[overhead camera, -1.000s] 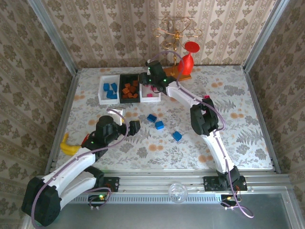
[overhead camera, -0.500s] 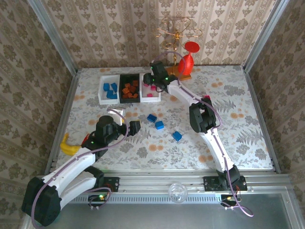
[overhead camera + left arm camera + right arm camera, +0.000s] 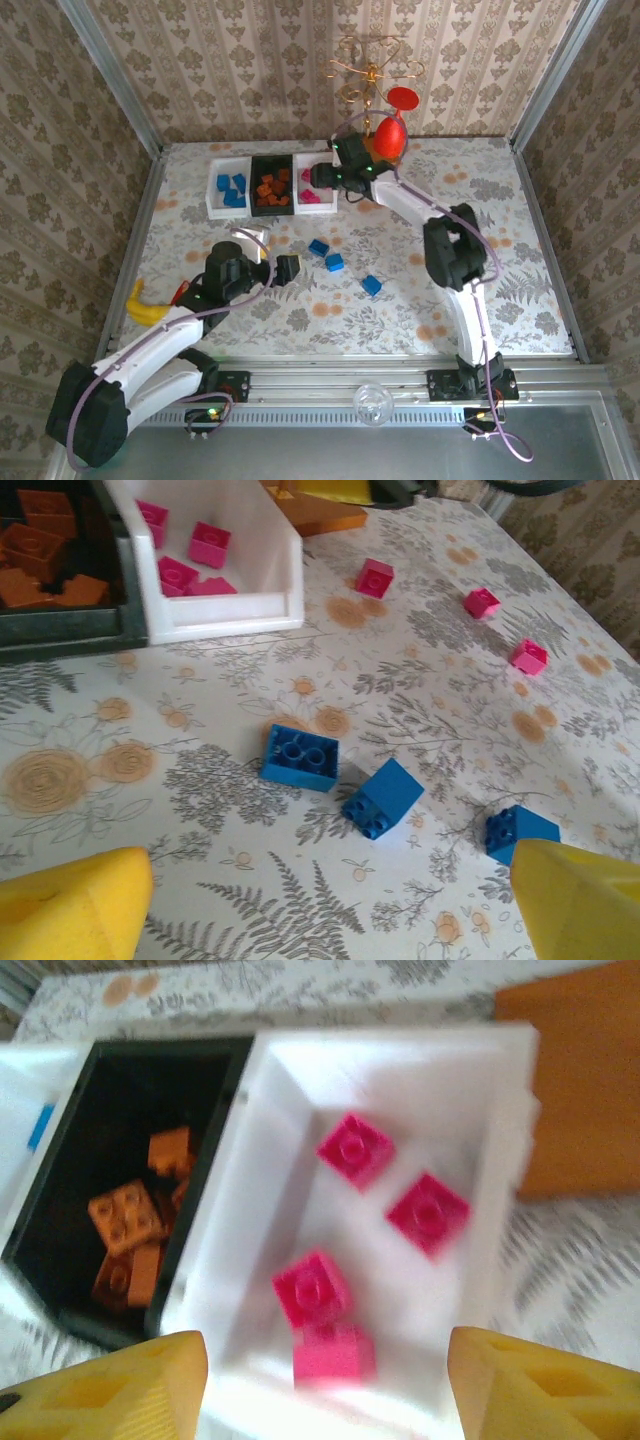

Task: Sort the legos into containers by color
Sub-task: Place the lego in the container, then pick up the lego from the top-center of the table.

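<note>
1. Left end effector [image 3: 285,266] is wide open and holds nothing. In its wrist view [image 3: 325,905], its yellow fingers [image 3: 70,905] sit at the two bottom corners, far apart.
2. Three blue legos lie on the surface [image 3: 200,860] just ahead of it.
   - The flat blue lego [image 3: 300,757] has its bumps down. Its long side runs across, from one finger toward the other.
   - The tipped blue lego [image 3: 382,797] lies on its side, just beside the flat one.
   - The last blue lego [image 3: 520,832] sits near the right-hand finger.
3. The left arm is much nearer to these three than the right arm. I think it should reach forward and down, and maybe turn a bit to pinch the flat one across its short side.
4. They belong in the white bin of blue legos [image 3: 212,195]. It is at the left end of the row, far ahead and a little to the left.
5. Next in the row come the black bin [image 3: 70,1140] with brown-orange legos [image 3: 125,1215], then the white bin of pink legos [image 3: 235,1220].
6. Right end effector [image 3: 322,175] hangs over that pink bin. It is open too, with nothing between its fingers.
7. Loose pink legos [image 3: 375,577] lie on the surface past the blue ones.
</note>
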`<state>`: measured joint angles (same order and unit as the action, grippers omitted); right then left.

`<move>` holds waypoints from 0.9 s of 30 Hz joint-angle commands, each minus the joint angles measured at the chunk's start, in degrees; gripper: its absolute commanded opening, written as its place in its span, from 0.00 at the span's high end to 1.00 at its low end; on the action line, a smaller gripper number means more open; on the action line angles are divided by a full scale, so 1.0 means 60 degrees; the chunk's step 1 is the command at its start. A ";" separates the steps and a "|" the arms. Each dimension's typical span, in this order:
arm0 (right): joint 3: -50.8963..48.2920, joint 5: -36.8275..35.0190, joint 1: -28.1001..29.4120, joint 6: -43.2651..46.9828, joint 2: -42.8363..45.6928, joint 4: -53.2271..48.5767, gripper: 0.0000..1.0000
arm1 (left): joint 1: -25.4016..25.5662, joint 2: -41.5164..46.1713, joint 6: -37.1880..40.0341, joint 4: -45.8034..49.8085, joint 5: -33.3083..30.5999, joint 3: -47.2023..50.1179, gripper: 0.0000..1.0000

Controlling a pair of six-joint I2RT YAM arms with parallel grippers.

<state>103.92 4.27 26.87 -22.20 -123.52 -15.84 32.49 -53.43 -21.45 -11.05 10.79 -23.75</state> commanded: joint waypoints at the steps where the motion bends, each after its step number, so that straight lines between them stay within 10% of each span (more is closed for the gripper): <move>1: -0.2008 -0.1259 -0.0289 0.0275 0.1851 0.0667 0.31 | 0.0247 -0.0372 0.0022 -0.0777 0.0227 -0.0301 0.07; 27: -0.0904 -0.3897 -0.1289 -0.1062 -0.0990 -0.0522 0.33 | 0.0664 -0.0983 -0.0044 -0.1197 -0.0223 -0.0377 0.07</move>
<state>96.47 -16.38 19.75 -26.55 -128.18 -16.99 36.05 -60.64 -21.45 -17.43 10.39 -25.56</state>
